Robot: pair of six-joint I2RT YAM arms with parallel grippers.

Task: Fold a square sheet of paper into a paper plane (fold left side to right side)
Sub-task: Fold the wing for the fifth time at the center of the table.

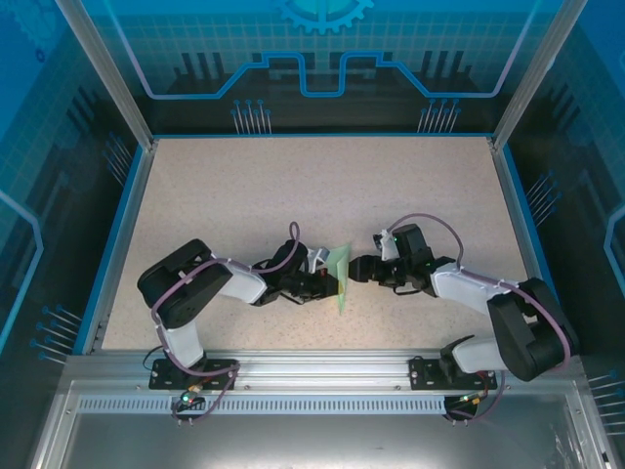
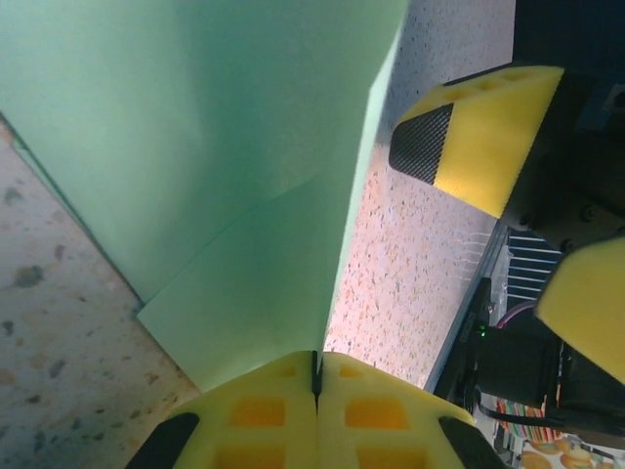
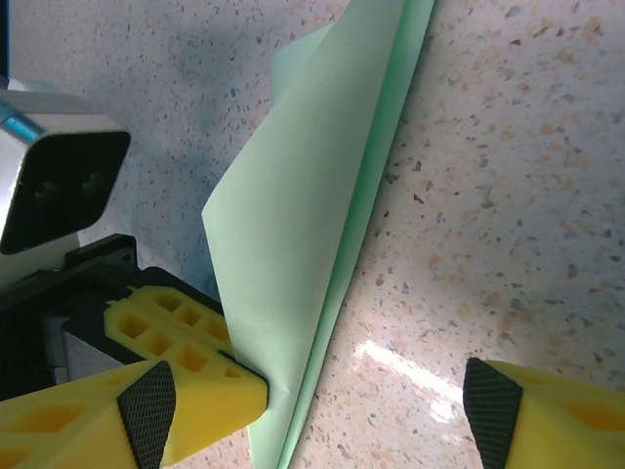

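One sheet of paper [image 1: 339, 278], pale mint green and already folded into layers, stands on edge between two pincers near the middle of the table [image 1: 244, 195]. The left pincer [image 1: 322, 283] is clenched on it: in its wrist view the two yellow fingers [image 2: 259, 415] meet with the sheet's [image 2: 215, 147] lower edge pinched in the seam between them, and the paper rises away from the left pincer's [image 2: 315, 376] tips, one layer overlapping another.

The right pincer [image 1: 359, 271] is released, just beside the sheet on its far side from the left pincer. In the right wrist view the right pincer's [image 3: 317, 405] fingers stand wide apart with the sheet [image 3: 312, 195] running up between them, close to one black pad [image 3: 146, 410] and well clear of the other. Whether that near pad touches the paper cannot be told.

Counted: one sheet, two pincers, two arms.
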